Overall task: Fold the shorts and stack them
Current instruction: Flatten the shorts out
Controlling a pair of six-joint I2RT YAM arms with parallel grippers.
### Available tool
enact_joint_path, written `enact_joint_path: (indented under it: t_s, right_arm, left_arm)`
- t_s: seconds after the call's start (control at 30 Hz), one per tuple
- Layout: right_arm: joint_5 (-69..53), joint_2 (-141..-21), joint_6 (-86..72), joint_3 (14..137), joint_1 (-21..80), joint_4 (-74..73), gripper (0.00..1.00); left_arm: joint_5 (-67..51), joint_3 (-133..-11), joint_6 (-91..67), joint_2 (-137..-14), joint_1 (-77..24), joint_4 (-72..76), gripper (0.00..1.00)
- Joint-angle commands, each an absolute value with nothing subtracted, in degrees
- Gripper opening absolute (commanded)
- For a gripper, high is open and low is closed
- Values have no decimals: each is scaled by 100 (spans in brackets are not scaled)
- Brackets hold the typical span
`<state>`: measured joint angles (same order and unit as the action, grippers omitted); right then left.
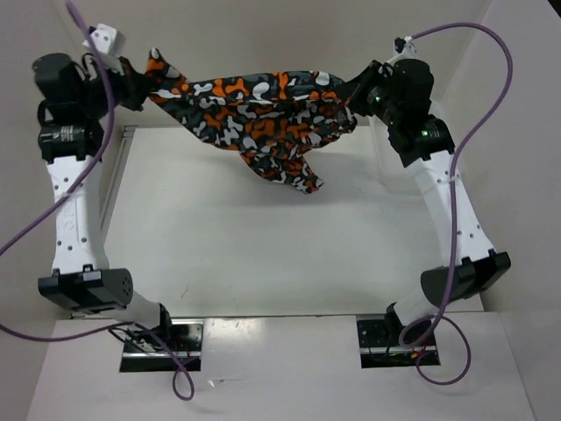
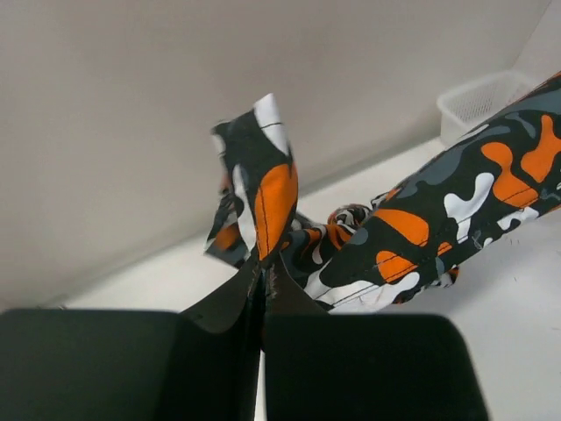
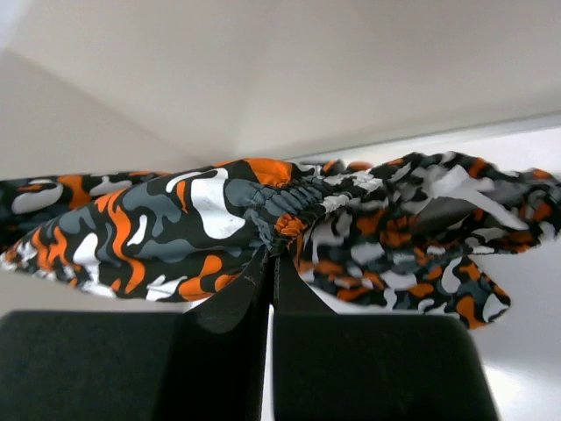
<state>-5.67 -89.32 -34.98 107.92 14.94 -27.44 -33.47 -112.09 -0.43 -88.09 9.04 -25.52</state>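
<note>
The shorts (image 1: 254, 110) hang stretched in the air between the two claws, above the far part of the white surface (image 1: 219, 246). The left claw (image 1: 140, 86) is pinched tight on one end of the fabric, and a corner sticks up past its fingertips. The right claw (image 1: 351, 98) is clamped on the gathered elastic waistband at the other end. A loose fold droops from the middle, lower than the rest; whether its tip touches the surface cannot be told. A white mesh basket (image 2: 480, 98) sits by the wall.

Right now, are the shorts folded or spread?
Spread, unfolded: the shorts hang stretched between the left gripper and right gripper.
</note>
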Motion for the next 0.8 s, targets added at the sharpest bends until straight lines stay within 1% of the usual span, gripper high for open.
enact_joint_path:
  t_s: [0.0, 0.03, 0.07, 0.1, 0.13, 0.17, 0.2, 0.23, 0.3, 0.33, 0.37, 0.4, 0.43, 0.47, 0.5, 0.57, 0.63, 0.67, 0.7, 0.73, 0.77]
  right_arm:
    - [-466, -8326, -3523, 10295, 1512, -2831, 0]
    - [-466, -8158, -3611, 9648, 1512, -2734, 0]
    - [-466, -7974, -3699, 9268, 1512, -2568, 0]
    - [-466, -7763, -3857, 8872, 1512, -2506, 0]
    - [-466, -7300, -3858, 8033, 1512, -2453, 0]
    - [-466, -7060, -3937, 7616, 1512, -2452, 0]
    - [-379, -6831, -3937, 7246, 1512, -2522, 0]
    - [-378, -6333, -3990, 6520, 1512, -2627, 0]
    - [-203, -5821, -4077, 5866, 1512, -3021, 0]
    - [-202, -5357, -4235, 5271, 1433, -3076, 0]
    - [-359, -5196, -4297, 5004, 1328, -2972, 5]
    - [-743, -5125, -4298, 4783, 1249, -2840, 30]
    - [-938, -5289, -4298, 4520, 1083, -2682, 52]
    - [-1062, -5517, -4211, 4518, 1011, -2550, 68]
    - [-1142, -5807, -4114, 4518, 950, -2453, 79]
    - [-1222, -6613, -3877, 4710, 748, -2574, 83]
    - [-1362, -6706, -3954, 4711, 747, -2637, 87]
    - [-1415, -6428, -4225, 4572, 747, -2541, 88]
    - [-1415, -6251, -4410, 4318, 747, -2488, 88]
    - [-1467, -6066, -4604, 4176, 747, -2418, 88]
    - [-1468, -5708, -4919, 3905, 860, -2417, 88]
  left_arm:
    - [-4262, -10752, 0, -8044, 1335, -1575, 0]
    - [-4324, -10410, 0, -7694, 1388, -1460, 0]
    - [-4324, -10032, 0, -7499, 1441, -1311, 0]
    - [-4263, -9263, 0, -7323, 1441, -1310, 0]
    - [-4210, -8872, 0, -6973, 1441, -1310, 0]
    - [-4210, -8468, 0, -6804, 1441, -1310, 0]
    - [-4210, -8072, 0, -6637, 1441, -1310, 0]
    - [-4149, -7346, 0, -6305, 1441, -1449, 0]
    - [-4096, -6569, 0, -5969, 1441, -1661, 2]
    - [-4096, -6148, 0, -5689, 1441, -1661, 31]
    - [-3922, -5395, 0, -5617, 1441, -1661, 55]
    - [-3920, -5083, 0, -5616, 1441, -1522, 70]
    - [-3868, -4863, 0, -5747, 1441, -1373, 76]
    - [-3867, -4756, 0, -5896, 1441, -1371, 80]
    - [-3867, -4885, 0, -6211, 1441, -1467, 81]
    - [-3649, -5140, 0, -6380, 1441, -1967, 82]
    - [-3447, -5344, 0, -6276, 1441, -2388, 82]
    - [-3202, -5344, 0, -6154, 1441, -2469, 82]
    - [-3112, -5274, 0, -5874, 1441, -2531, 80]
    - [-3059, -4986, 0, -5749, 1441, -2583, 74]
    - [-3059, -4792, 0, -5635, 1441, -2584, 71]
